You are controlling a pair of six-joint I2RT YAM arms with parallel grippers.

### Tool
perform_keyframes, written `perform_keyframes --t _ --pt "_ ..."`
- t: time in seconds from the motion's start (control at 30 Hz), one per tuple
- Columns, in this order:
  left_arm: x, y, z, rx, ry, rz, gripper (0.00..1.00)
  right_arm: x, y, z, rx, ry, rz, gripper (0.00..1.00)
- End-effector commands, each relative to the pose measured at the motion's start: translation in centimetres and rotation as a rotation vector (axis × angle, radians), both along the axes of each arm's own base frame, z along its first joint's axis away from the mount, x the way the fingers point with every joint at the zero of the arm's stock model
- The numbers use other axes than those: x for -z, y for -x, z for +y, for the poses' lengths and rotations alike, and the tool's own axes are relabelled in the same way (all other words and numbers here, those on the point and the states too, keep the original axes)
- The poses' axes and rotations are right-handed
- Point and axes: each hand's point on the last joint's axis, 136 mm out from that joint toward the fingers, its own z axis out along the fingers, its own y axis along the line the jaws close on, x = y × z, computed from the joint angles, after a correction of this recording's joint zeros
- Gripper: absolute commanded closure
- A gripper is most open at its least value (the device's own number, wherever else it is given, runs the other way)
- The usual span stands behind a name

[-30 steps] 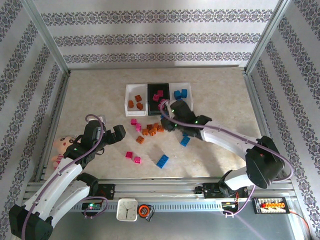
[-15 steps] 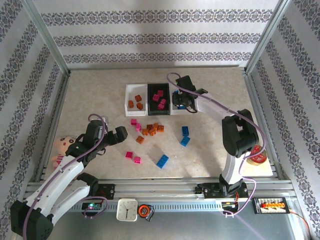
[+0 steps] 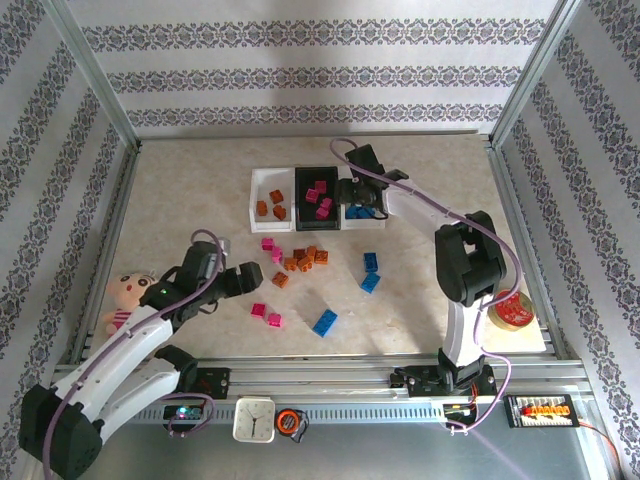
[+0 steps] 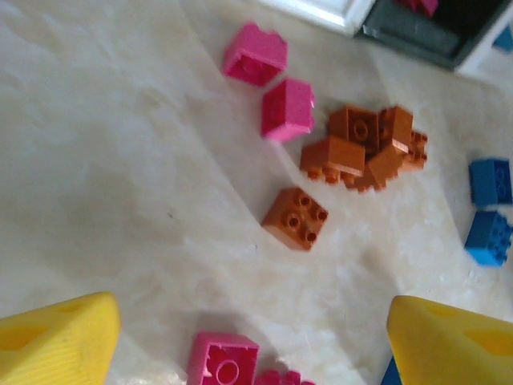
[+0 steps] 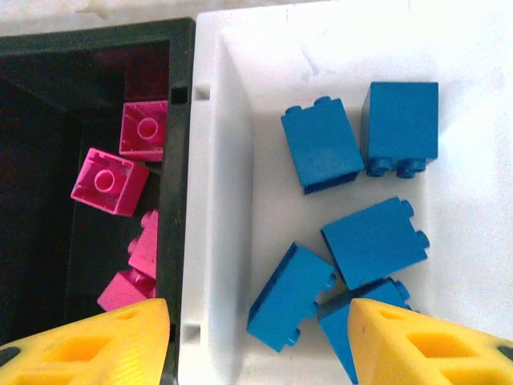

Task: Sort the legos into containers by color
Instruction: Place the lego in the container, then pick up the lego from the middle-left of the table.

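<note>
Bricks part sorted, both grippers open and empty

Doll [image 3: 125,295] lies outboard of the left gripper [image 4: 252,345], near the table edge. It is not a brick, so best left alone.

Left gripper hangs low over the table [image 4: 104,160], yellow fingers [image 4: 56,341] spread wide, nothing held. One pink brick [image 4: 224,362] sits about midway between the fingertips, hollow side up. A second pink piece touches it on the right-finger side. My reading: this is the pick in hand, and the wide spread is there to straddle the brick before closing. The touching neighbour could get pinched along with it.

Ahead of the fingertips: a lone orange brick [image 4: 295,218], then the orange heap [image 4: 365,148]. Off toward the right finger lie the loose blue bricks [image 4: 489,180].

Row of containers beyond: left white bin [image 3: 253,200] holds orange, black bin [image 5: 181,208] pink, right white bin [image 5: 264,72] blue. One colour each, so the scheme is set.

Right gripper [image 5: 260,345] hovers over the seam of the last two bins, fingers partly apart, gripping nothing. The black bin's wall passes between the fingers, nearer the left one. The sorted blue bricks [image 5: 375,241], five of them, lie loose ahead of and between the fingers, tilted at odd angles as dropped pieces would. Looks like the release step of a blue delivery.

Roughly half the legos remain on the table.
</note>
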Motion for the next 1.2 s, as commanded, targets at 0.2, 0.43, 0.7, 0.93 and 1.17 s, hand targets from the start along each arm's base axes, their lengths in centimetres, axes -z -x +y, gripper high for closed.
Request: perform_keyframes --t 0.2,0.43,0.7,0.93,1.17 --pt "5.6 4.5 -3.5 0.174 -0.101 0.158 0.27 -0.8 4.1 0.5 -0.033 -0.044 -0.021 0.39" --pt "7.5 4.8 -3.2 0.162 -0.183 0.191 0.31 -0.4 5.5 -0.1 -0.036 -0.050 -0.019 0.39" --pt "6.6 2.9 -3.2 0.107 -0.181 0.140 0.38 -1.1 6.2 -0.6 -0.044 -0.038 -0.044 0.39" --pt "9.1 3.4 -2.2 0.118 -0.274 0.220 0.45 -1.1 6.8 -1.1 -0.041 -0.030 -0.050 0.39" --pt "8.7 3.1 -2.5 0.113 -0.248 0.199 0.64 -1.2 7.3 -1.8 -0.029 -0.021 -0.055 0.39"
